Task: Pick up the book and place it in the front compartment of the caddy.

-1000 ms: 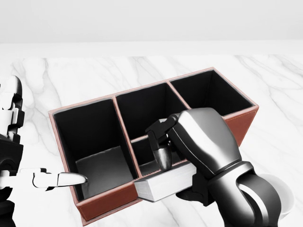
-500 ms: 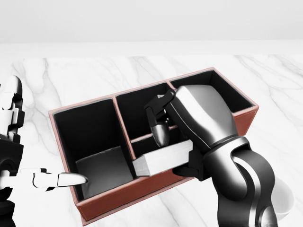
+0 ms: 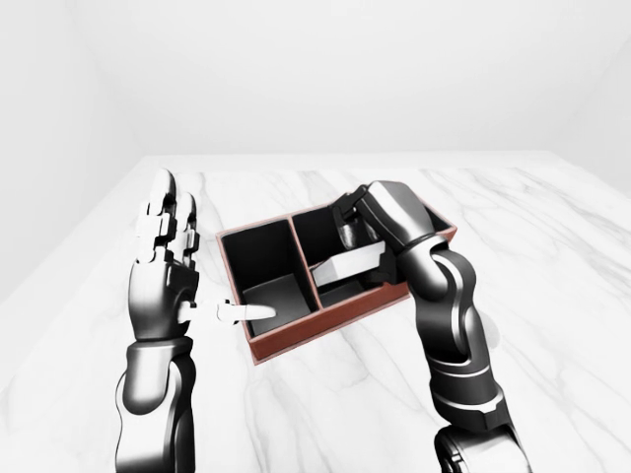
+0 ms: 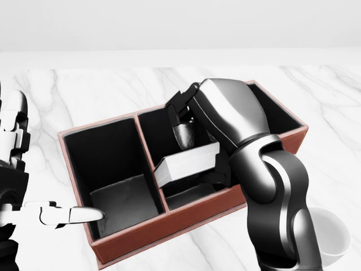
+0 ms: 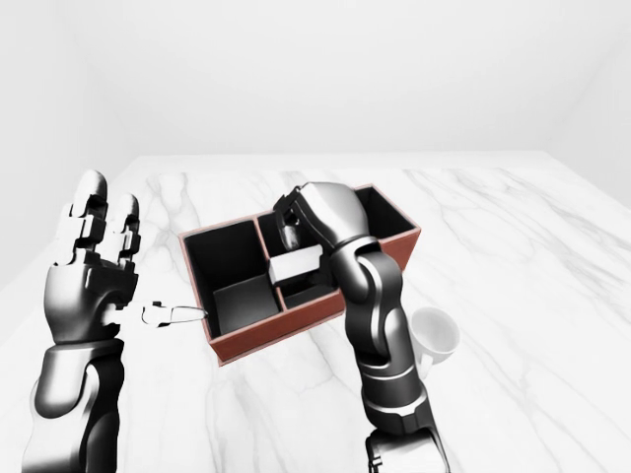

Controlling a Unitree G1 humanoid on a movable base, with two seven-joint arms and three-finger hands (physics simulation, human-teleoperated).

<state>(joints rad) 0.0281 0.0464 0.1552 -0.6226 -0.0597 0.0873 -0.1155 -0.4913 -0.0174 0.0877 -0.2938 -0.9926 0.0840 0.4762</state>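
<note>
The right hand (image 4: 194,148), gripping the book (image 4: 186,162), has lifted it over the caddy (image 4: 169,224); tilted, it could snag the divider. Left hand (image 3: 163,281) open.

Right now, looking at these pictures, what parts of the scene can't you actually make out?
- Book: its right end in the head view, covered by the right hand; no title shows.
- Caddy: floor of its middle compartment, hidden by book and hand.
- White cup: partly behind the right arm in the right-eye view, cut off in the head view.
- Left hand: cropped at the head view's left edge.
</note>
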